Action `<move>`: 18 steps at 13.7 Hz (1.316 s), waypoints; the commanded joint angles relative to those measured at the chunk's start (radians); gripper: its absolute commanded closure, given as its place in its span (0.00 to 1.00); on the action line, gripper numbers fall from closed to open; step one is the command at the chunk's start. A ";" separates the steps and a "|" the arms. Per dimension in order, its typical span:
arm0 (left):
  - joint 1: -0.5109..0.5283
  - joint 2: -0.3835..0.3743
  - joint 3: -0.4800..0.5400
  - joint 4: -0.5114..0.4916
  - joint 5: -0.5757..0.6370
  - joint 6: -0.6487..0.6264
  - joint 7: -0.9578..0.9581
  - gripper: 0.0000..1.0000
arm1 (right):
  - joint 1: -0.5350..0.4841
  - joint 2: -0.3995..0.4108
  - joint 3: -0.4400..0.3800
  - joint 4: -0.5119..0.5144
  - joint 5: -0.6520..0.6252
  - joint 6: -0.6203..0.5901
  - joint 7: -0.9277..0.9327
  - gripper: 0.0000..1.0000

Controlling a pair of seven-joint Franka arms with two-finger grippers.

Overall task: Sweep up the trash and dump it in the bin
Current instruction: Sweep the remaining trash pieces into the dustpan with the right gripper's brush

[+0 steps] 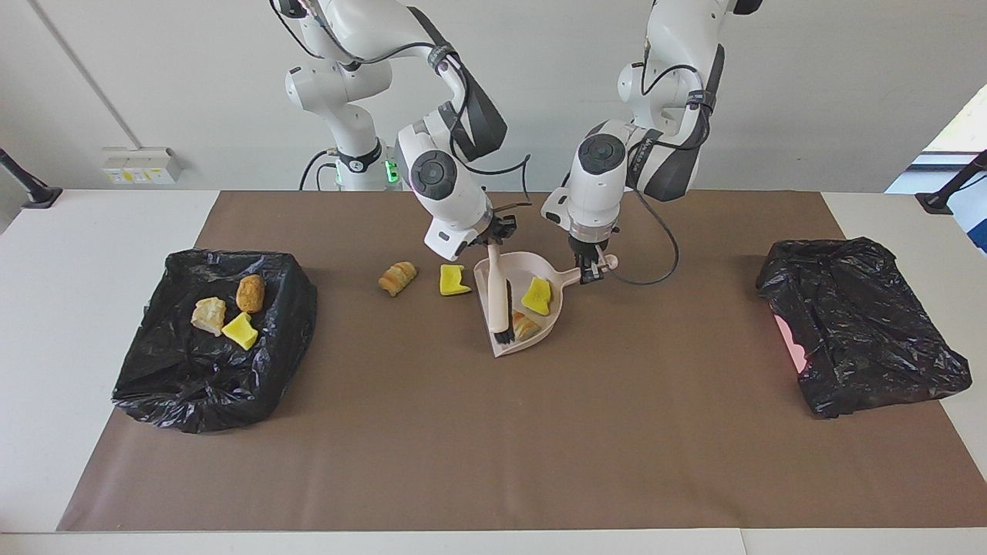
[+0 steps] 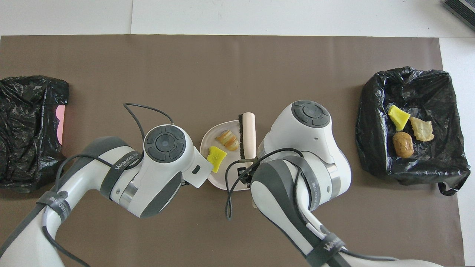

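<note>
My left gripper (image 1: 590,270) is shut on the handle of the pale pink dustpan (image 1: 532,267), which lies mid-mat and looks tipped. In the pan lie a yellow sponge chunk (image 1: 537,295) and a bread-like lump (image 1: 526,327). My right gripper (image 1: 493,240) is shut on the brush (image 1: 499,297), whose bristles are raised above the pan. Two more pieces of trash, a bread lump (image 1: 397,277) and a yellow chunk (image 1: 453,279), lie on the mat beside the pan, toward the right arm's end. The overhead view shows the pan (image 2: 222,176) and brush (image 2: 249,133), while the arms hide both grippers.
A bin lined with a black bag (image 1: 216,362) stands at the right arm's end and holds three scraps (image 1: 240,330). A second black-bagged bin (image 1: 860,324) stands at the left arm's end. A brown mat (image 1: 493,447) covers the table.
</note>
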 commanded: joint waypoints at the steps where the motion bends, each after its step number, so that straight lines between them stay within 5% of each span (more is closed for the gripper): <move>1: -0.004 -0.043 0.005 -0.054 0.029 0.011 0.064 1.00 | -0.047 -0.098 0.007 -0.026 -0.142 -0.142 0.126 1.00; 8: -0.036 -0.118 0.005 -0.162 0.034 0.060 -0.009 1.00 | -0.104 -0.381 0.009 -0.492 -0.397 -0.046 0.204 1.00; 13: -0.068 -0.119 0.005 -0.177 0.034 0.067 -0.037 1.00 | -0.188 -0.463 0.010 -0.625 -0.414 -0.003 0.045 1.00; 18: -0.061 -0.118 0.005 -0.177 0.034 0.067 -0.037 1.00 | -0.173 -0.399 0.013 -0.640 -0.301 0.086 0.004 1.00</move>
